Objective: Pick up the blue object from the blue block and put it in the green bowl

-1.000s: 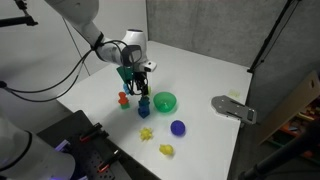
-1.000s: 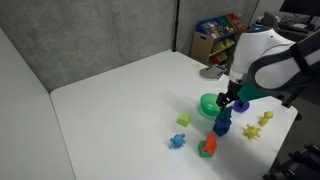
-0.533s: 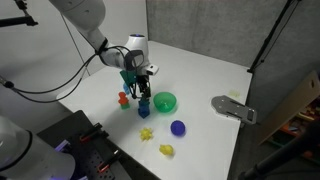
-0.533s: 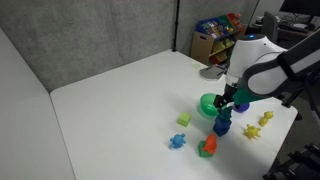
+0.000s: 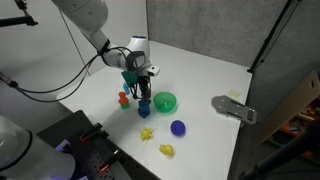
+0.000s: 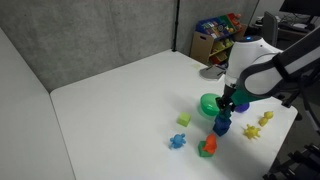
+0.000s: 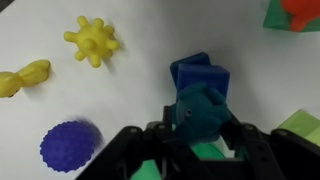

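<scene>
The blue object (image 7: 200,108), a tiny teal piece, sits on top of the dark-blue block (image 7: 198,72). In the wrist view my gripper (image 7: 200,125) has a black finger on each side of it, and it is still closing on the piece. The piece still rests on the block. In both exterior views the gripper (image 5: 143,92) (image 6: 225,109) points straight down over the block (image 5: 143,106) (image 6: 221,127). The teal piece itself is partly visible there. The green bowl (image 5: 164,101) (image 6: 208,103) stands right beside the block, and a patch of its green shows below the jaws in the wrist view.
A dark-blue ball (image 5: 177,127) (image 7: 68,145) and yellow toys (image 5: 146,132) (image 5: 166,150) (image 7: 92,40) lie near the bowl. An orange piece (image 5: 124,98) (image 6: 208,147), a green cube (image 6: 183,120) and a small light-blue piece (image 6: 178,140) stand close by. A grey device (image 5: 233,108) lies near the table edge.
The gripper has dropped slightly onto the block and its jaws, wide open before, have closed in on the blue object. Nothing else moved.
</scene>
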Action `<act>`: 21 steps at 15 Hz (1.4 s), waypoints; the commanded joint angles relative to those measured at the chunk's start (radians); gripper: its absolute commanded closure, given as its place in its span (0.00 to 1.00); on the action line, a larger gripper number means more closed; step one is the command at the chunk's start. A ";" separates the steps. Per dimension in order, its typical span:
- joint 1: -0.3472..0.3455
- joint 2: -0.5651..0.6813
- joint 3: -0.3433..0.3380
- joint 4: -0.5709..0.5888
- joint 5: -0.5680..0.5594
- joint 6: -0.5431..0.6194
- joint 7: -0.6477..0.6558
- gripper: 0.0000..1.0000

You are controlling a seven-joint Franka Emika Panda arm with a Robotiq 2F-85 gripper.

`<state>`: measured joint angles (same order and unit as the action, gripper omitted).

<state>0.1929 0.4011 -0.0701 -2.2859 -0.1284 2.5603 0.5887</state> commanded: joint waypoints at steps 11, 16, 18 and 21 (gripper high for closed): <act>-0.020 0.030 -0.028 0.243 0.014 -0.139 0.119 0.91; -0.042 0.146 -0.033 0.339 0.041 -0.124 0.114 0.91; -0.047 0.189 -0.034 0.365 0.056 -0.128 0.110 0.90; -0.048 0.229 -0.037 0.387 0.072 -0.143 0.105 0.66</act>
<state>0.1478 0.5882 -0.1039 -1.9514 -0.0830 2.4519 0.7004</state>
